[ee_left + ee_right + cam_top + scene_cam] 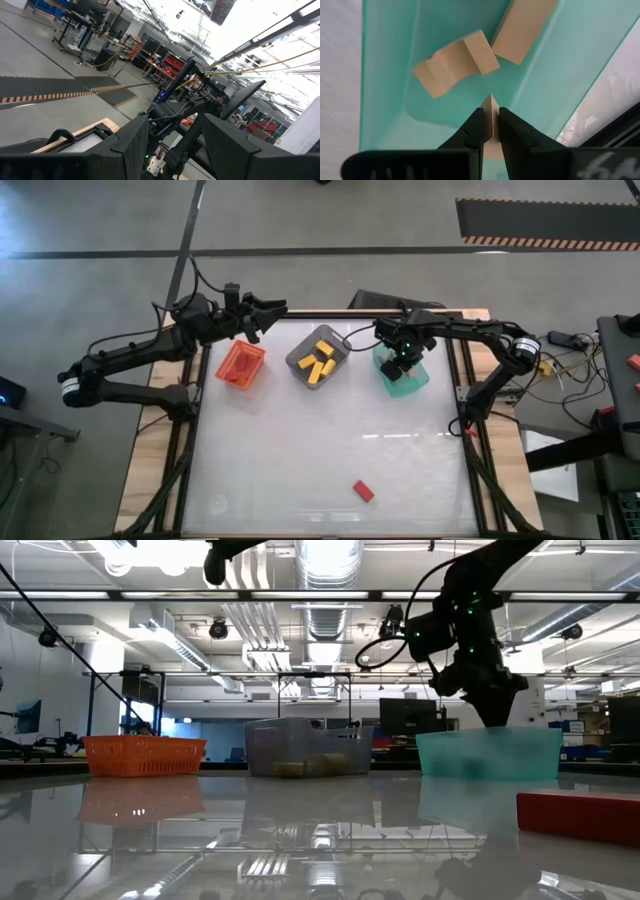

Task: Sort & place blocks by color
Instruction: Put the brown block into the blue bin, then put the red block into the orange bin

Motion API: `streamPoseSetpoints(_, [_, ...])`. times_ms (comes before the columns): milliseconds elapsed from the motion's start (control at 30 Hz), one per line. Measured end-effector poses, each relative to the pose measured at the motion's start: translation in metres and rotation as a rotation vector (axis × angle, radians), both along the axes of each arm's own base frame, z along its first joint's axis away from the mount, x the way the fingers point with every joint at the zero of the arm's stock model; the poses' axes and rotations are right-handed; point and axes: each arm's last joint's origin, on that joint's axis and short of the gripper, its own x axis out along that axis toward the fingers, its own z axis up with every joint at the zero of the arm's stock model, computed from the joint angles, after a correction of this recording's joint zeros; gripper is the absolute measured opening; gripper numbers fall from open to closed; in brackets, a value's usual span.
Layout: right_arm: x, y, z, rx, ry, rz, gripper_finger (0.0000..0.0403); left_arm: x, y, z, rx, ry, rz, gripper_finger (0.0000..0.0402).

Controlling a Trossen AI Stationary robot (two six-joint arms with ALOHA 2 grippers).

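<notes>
A: Right gripper [490,131] is over the green bin [410,379] at the back right of the table, fingers pinched tight on a thin tan block [490,107] that stands on edge between the tips

B: And under it in the wrist view, two more tan blocks lie on the bin floor: a notched one [455,70] and a longer bar [522,30], corners nearly touching

A: From table height you can see the right gripper [495,705] poised just above the green bin's rim [490,752], arm coming down from above

B: Left gripper [272,310] is off at the back left, just past the orange bin [240,365], raised and pointing out toward the room. Its fingers [131,142] stand apart with nothing between them

A: Middle of the row, the grey bin [318,358] has the yellow blocks [320,360] piled inside, several of them jumbled together

B: The orange bin shows red in it from above, but I can't pick out single blocks there

A: One red block [363,491] sits alone near the front edge of the white table [300,450], well away from all three bins; it shows large at the right of the low view [580,815]

B: Three bins in a line at the back: orange, grey, green, each apart from its neighbour
</notes>
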Motion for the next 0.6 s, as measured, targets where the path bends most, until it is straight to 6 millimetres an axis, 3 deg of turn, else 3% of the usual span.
streamPoseSetpoints(200, [0.004, -0.003, 0.007, -0.016, -0.029, 0.001, 0.0040, 0.000, 0.000, 0.000, 0.000, 0.000, 0.000, 0.0171])
streamPoseSetpoints(600, [0.007, -0.004, 0.013, -0.022, -0.050, -0.016, 0.0125, 0.000, 0.000, 0.000, -0.031, -0.010, -0.005, 0.0171])
